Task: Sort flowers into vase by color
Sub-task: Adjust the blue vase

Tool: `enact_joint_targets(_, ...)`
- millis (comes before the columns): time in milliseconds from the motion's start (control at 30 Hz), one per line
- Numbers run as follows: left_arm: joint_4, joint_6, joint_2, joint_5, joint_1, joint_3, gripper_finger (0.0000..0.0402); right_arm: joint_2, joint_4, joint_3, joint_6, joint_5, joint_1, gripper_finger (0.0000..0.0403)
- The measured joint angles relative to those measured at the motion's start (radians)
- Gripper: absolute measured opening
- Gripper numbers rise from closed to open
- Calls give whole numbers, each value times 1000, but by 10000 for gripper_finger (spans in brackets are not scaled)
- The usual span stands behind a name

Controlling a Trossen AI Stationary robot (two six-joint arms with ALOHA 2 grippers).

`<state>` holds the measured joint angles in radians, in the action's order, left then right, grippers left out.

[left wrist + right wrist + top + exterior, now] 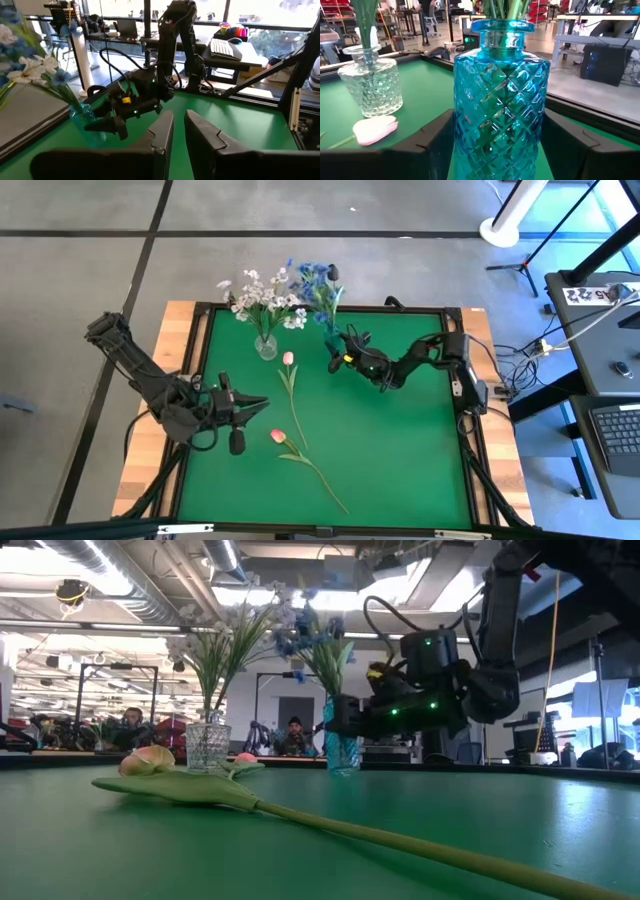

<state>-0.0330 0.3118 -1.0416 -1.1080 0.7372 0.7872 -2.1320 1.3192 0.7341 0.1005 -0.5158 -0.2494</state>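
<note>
1. White sprays (262,298) are already stood in the clear vase (266,346), blue sprays (318,284) in the blue vase (500,95), at upper centre.
2. Two pink tulips (288,359) (278,436) are left lying mid-frame on the green mat (400,450).
3. The right gripper (335,360) is spread around the blue vase.
4. The left gripper (262,404), at left, is held slightly parted, empty.

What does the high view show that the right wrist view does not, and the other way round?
Only the high view: the left gripper, slightly parted beside two pink tulips lying on the mat, and the blossoms above both vases. Only the right wrist view: the blue vase's diamond pattern, between the right gripper's fingers. Both show the clear vase and one tulip head.
</note>
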Motion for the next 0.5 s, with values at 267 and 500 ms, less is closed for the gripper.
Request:
enact_joint_targets(267,-55,53,0,0,0,0,44,-28,11,2,-4,14,9,244)
enact_joint_targets(500,-67,63,0,0,0,0,44,-29,-37,1,-102,19,54,244)
